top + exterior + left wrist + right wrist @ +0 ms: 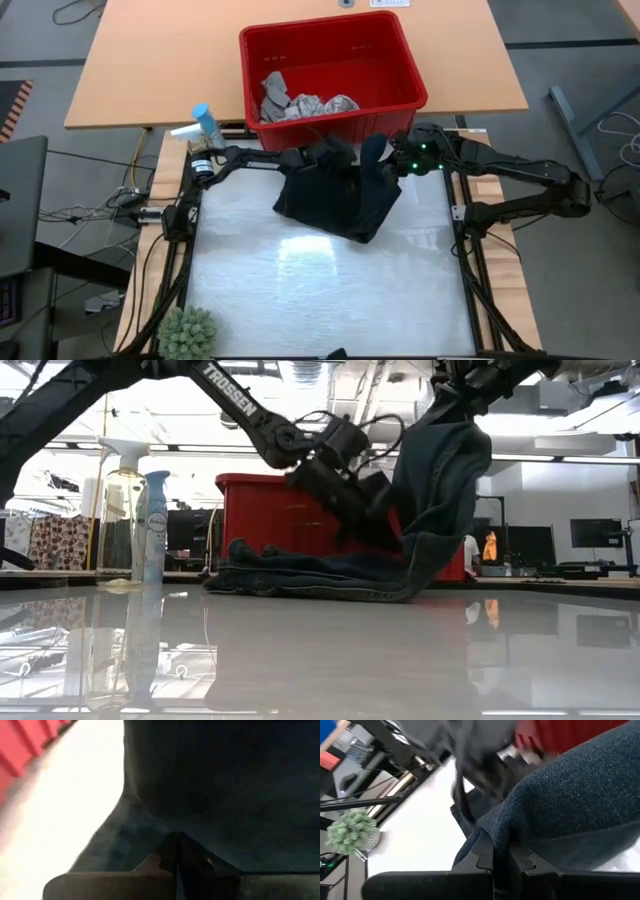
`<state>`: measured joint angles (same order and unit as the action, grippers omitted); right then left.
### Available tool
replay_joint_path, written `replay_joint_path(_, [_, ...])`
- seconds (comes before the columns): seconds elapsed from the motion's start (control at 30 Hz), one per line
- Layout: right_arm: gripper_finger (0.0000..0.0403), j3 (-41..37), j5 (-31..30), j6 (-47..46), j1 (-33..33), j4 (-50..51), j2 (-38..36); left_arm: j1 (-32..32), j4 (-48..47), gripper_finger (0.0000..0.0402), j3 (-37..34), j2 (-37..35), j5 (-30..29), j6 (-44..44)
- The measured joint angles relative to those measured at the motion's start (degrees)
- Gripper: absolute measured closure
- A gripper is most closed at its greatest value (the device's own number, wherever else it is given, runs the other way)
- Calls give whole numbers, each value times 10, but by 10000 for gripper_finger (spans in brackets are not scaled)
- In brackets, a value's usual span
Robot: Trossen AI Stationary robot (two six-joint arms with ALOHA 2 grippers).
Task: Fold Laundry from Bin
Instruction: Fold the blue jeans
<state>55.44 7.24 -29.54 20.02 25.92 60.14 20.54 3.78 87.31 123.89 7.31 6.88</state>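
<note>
The dark navy trousers (335, 200) lie bunched at the table's far side, just in front of the red bin (412, 70). A grey cloth (272, 92) and a leaf-print cloth (320, 105) lie inside the bin. My right gripper (460, 395) is raised and shut on one part of the trousers, which hangs below it. My left gripper (388, 520) is lower, reaching in from the table's left, and is shut on nothing, close beside that hanging part. My left gripper holds nothing between its two shut fingers, slanting down from the table's left. The cloth is in front of the fingertips; which part, I cannot tell. My right gripper pinches a thick fold of the trousers (520, 830) between its fingers, slanting down from the right. That part hangs below the fingers (440, 470), and the rest (310, 575) lies on the table.
Two spray bottles (205, 125) stand at the table's far left corner. A small green plant (188, 333) sits at the near left corner. The white tabletop (330, 290) stretches toward the near edge in front of the trousers.
</note>
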Motion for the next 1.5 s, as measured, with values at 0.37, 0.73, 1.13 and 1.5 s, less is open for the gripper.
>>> replay_joint_path(0.37, [366, 0, -2, 0, 28, 6, 0, 39, -59, 402, -25, -26, 51, -88])
replay_joint_path(0.73, [366, 0, 3, 1, 41, 6, 1, 36, 4, 401, -57, -2, 22, -109])
replay_joint_path(1.13, [366, 0, 73, -20, 15, -82, 2, 30, 6, 401, -55, -5, -5, -97])
replay_joint_path(1.5, [366, -1, 83, -17, 2, -99, 54, 28, 4, 401, -42, -7, -19, -28])
